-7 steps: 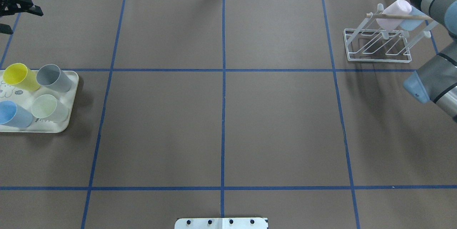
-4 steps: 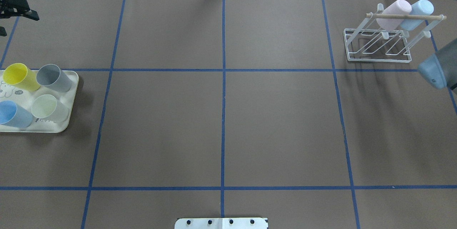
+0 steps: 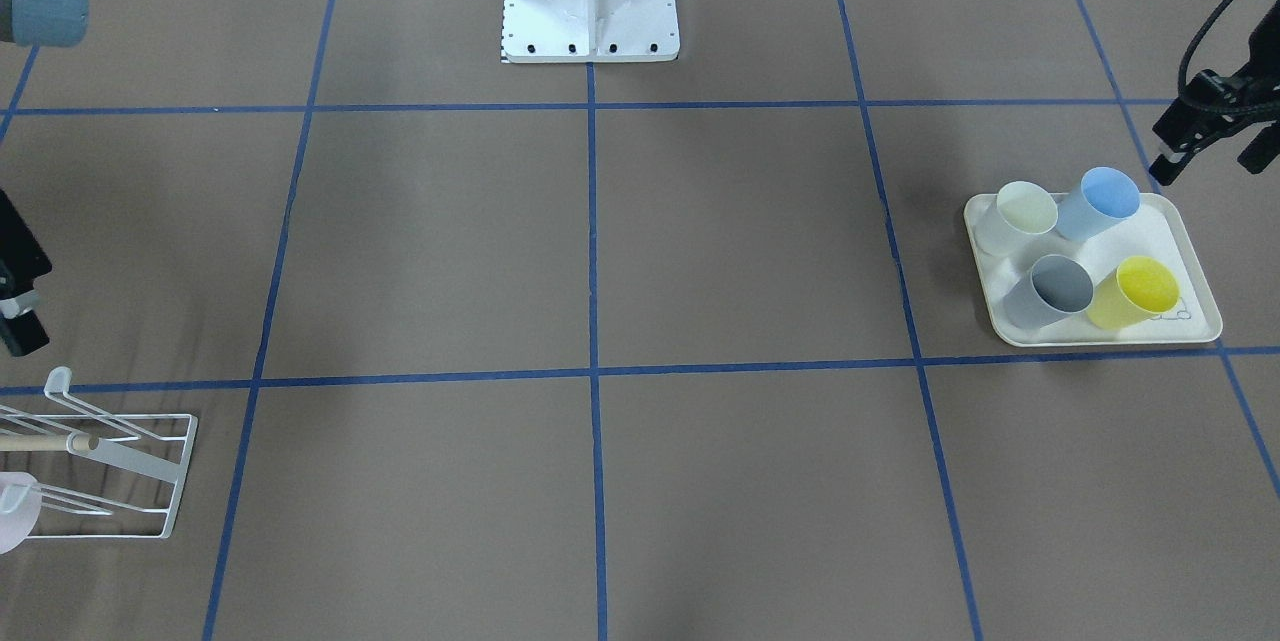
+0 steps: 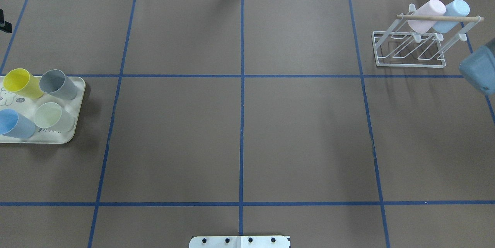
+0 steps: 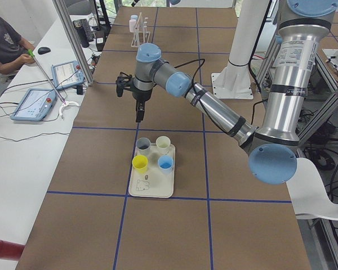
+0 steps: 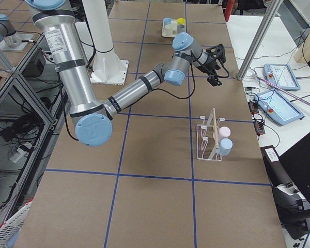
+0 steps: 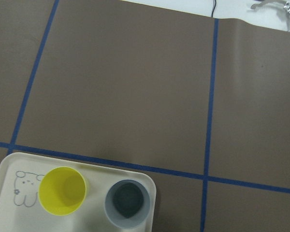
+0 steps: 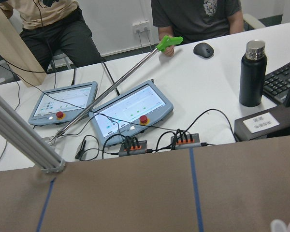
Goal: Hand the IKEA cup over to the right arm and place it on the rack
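Two cups are already on the rack (image 4: 406, 52) at the far right of the table (image 4: 239, 143). A pink cup (image 4: 426, 15) and a light blue cup (image 4: 450, 16) sit side by side, tipped over the prongs just behind the wooden dowel (image 4: 437, 18). Four more stand upright on the cream tray (image 4: 81, 97) over at the left edge: a yellow cup (image 4: 22, 82), a grey cup (image 4: 58, 84), a pale green cup (image 4: 52, 116) and a blue cup (image 4: 15, 123). We see the left gripper (image 3: 1205, 166) hanging near the tray, just off its side. Its fingers are spread apart with nothing between them, and it touches no cup. The right gripper (image 6: 217, 64) is apart from the rack, and it's open. Only a dark sliver of it pokes into the front view.
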Motion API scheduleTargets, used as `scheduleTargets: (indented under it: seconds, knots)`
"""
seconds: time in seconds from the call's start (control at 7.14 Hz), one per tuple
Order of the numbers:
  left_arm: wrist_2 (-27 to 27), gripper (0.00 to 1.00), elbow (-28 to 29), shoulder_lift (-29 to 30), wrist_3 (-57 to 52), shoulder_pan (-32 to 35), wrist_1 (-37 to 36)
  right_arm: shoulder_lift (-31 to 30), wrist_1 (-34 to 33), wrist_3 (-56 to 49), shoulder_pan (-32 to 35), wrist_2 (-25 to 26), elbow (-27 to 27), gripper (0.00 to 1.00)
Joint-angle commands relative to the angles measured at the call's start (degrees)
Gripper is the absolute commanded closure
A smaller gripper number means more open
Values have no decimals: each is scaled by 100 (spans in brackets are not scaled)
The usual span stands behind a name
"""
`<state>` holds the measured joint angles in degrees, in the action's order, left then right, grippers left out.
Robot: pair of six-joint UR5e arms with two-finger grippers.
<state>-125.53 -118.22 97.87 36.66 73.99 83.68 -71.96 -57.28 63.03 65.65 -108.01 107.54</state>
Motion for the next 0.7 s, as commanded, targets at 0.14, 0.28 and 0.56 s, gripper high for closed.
scheduleTargets:
  seconds: [0.14, 0.28, 0.56]
  knots:
    - [-1055, 0, 901, -5, -1726, 413, -423, 209, 398, 1830, -262, -842, 285, 0]
    - [-1139, 0, 1245, -14, -2263, 423, -423, 209, 933, 2427, -472, -862, 224, 0]
    - [-1140, 0, 2096, -23, -2374, 423, 519, 200, 1499, 3238, -781, -845, 223, 0]
